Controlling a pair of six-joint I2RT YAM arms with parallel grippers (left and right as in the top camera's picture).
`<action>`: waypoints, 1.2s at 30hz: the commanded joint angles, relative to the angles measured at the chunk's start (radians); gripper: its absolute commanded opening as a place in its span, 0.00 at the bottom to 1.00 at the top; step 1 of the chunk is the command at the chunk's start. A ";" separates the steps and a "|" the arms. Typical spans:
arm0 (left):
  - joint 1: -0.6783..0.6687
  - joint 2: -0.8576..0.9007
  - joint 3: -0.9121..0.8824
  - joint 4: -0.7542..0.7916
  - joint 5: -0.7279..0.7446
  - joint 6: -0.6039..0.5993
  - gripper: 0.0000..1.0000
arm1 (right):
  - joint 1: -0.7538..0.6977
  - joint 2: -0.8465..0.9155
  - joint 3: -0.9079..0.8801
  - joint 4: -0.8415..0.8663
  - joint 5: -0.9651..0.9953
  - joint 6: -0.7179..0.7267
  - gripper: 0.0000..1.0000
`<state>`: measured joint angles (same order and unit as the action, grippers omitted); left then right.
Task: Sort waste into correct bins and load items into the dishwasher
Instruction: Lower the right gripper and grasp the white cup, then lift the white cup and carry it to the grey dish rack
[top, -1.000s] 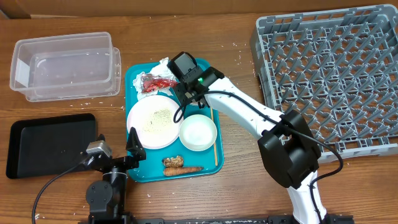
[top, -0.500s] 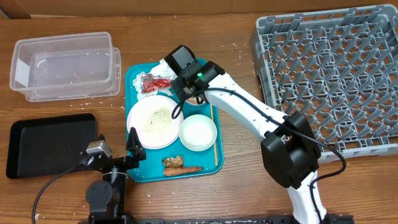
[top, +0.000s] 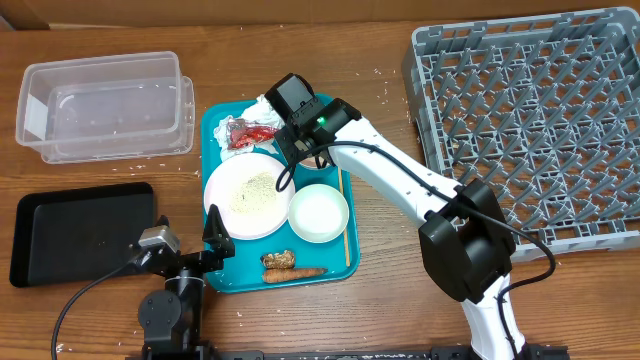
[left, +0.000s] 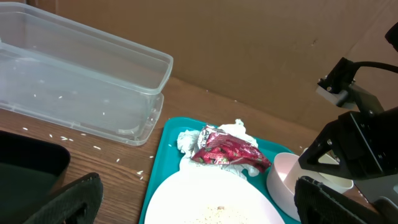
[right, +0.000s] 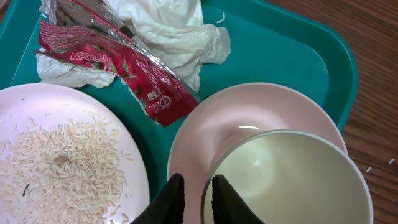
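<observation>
Hovering low over the back of the teal tray (right: 280, 50), the right claw (right: 198, 186) has its fingers nearly together astride the rim of the pale cup (right: 292, 180) nested in the pink bowl (right: 249, 112); can't tell if it's pinching yet. The arm crept up-left a second ago, then stalled, so this looks like a cup pick for the dish rack (top: 540, 110), which holds nothing. Left claw (left: 199, 208) spread wide, idle at the tray's near edge. Tray also carries rice plate (top: 247, 195), white bowl (top: 318, 213), red wrapper (right: 118, 62) on tissue (right: 180, 31), food scraps (top: 290, 265). Clear tub (top: 105, 105): stray grains only. Black tray (top: 80, 230): bare.
</observation>
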<state>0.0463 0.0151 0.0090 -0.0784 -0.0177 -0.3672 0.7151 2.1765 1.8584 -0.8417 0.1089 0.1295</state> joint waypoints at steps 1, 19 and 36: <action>-0.001 -0.010 -0.004 0.003 0.008 -0.014 1.00 | 0.006 0.013 -0.002 0.001 -0.008 0.001 0.21; -0.001 -0.010 -0.004 0.003 0.008 -0.014 1.00 | 0.006 0.036 0.090 -0.051 -0.009 0.001 0.05; -0.001 -0.010 -0.004 0.003 0.008 -0.014 1.00 | -0.177 -0.034 0.604 -0.303 -0.175 0.115 0.04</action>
<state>0.0463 0.0151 0.0090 -0.0784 -0.0181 -0.3672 0.6437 2.2074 2.3634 -1.1236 0.0406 0.2184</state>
